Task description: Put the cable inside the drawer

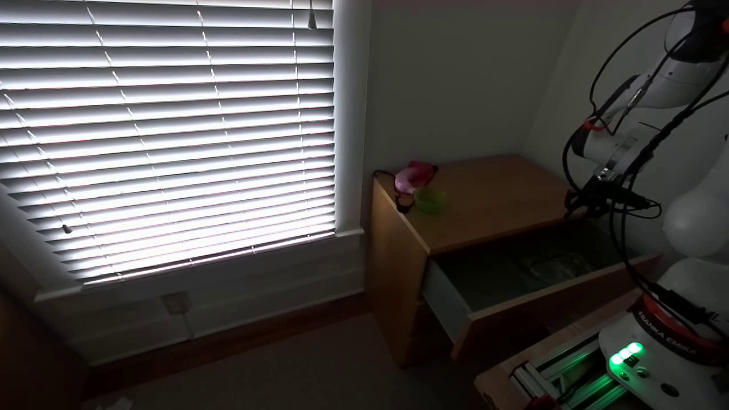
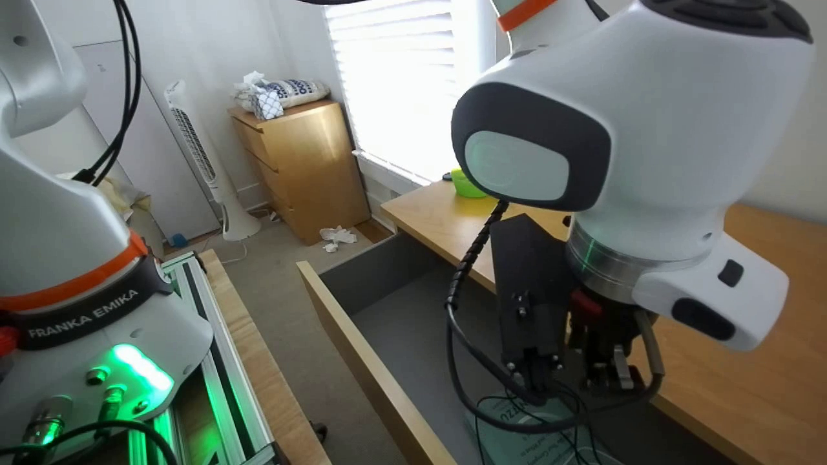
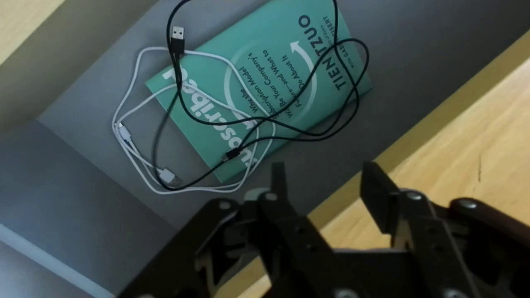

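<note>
Gap within the gripper [image 3: 324, 167]: clear. Beyond it: bare floor of the drawer [image 3: 372, 132]. Obstacles farther forward: white cable [image 3: 167, 175] and black cable [image 3: 265, 118], partly over a book [image 3: 277, 82]. Obstruction near one side: cabinet top [image 3: 476, 145].

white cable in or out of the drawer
In: the wrist view shows the white cable looped inside the drawer, partly over the book.

A white cable [image 3: 167, 175] and a black cable [image 3: 233, 153] show against the teal book [image 3: 273, 74], lettered in white and dark tones. The drawer [image 2: 375, 371] is light brown in front and grey inside; the gripper [image 3: 323, 176] is black, the arm [image 2: 665, 116] white with orange bands [image 2: 71, 284] and green lights [image 2: 142, 368]. At left on the light-brown cabinet [image 1: 495, 193] are a pink object [image 1: 407, 177] and a lime-green bowl [image 1: 430, 200].
</note>
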Tool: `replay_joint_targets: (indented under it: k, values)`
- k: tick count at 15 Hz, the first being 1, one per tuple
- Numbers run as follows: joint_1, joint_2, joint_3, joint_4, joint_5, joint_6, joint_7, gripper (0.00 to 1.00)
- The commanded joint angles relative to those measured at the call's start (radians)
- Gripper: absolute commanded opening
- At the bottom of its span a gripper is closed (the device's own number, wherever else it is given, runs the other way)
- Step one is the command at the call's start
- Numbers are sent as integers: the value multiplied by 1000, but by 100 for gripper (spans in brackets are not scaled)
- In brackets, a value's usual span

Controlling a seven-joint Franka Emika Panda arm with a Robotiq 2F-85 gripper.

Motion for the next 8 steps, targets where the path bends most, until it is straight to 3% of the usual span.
replay_joint_targets:
  k: [1, 3, 4, 8]
  values:
    - [2, -66, 16, -16, -166, -19, 30, 81]
    - [37, -123, 4, -39, -309, -7, 41, 97]
    - [55, -148, -6, -41, -380, -12, 53, 100]
    - [125, -236, -26, -22, -630, -55, 109, 100]
